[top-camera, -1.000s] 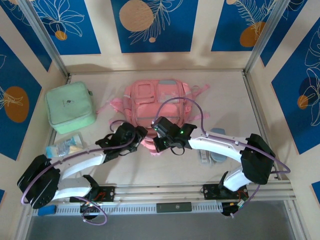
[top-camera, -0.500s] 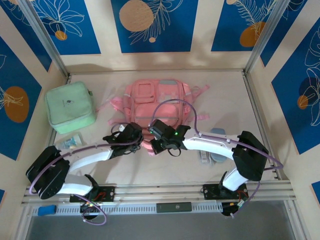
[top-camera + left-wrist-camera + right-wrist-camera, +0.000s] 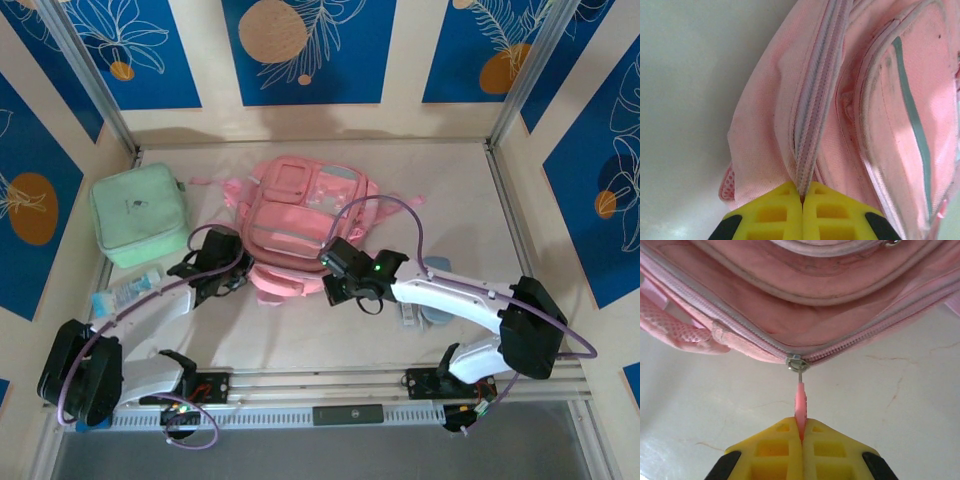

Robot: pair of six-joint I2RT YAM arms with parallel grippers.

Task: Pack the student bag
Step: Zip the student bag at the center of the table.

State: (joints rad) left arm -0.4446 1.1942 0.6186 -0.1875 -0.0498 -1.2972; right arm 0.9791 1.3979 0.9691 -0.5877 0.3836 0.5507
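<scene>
At the near edge of the student bag (image 3: 300, 215), right claw (image 3: 801, 427) pinches the zip pull (image 3: 800, 397), left claw (image 3: 802, 192) clamps the seam (image 3: 815, 115): likely unzipping, next drag pull along track.

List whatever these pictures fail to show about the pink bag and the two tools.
- Left wrist view: what the shut left tool pinches at the student bag's zip, pull or fabric; the tool itself covers it.
- Right wrist view: the bag's inside, behind its fabric; the right tool holds the zip pull.
- Top view: the blue-grey thing, crossed by the right arm; the packet label, too small.
</scene>
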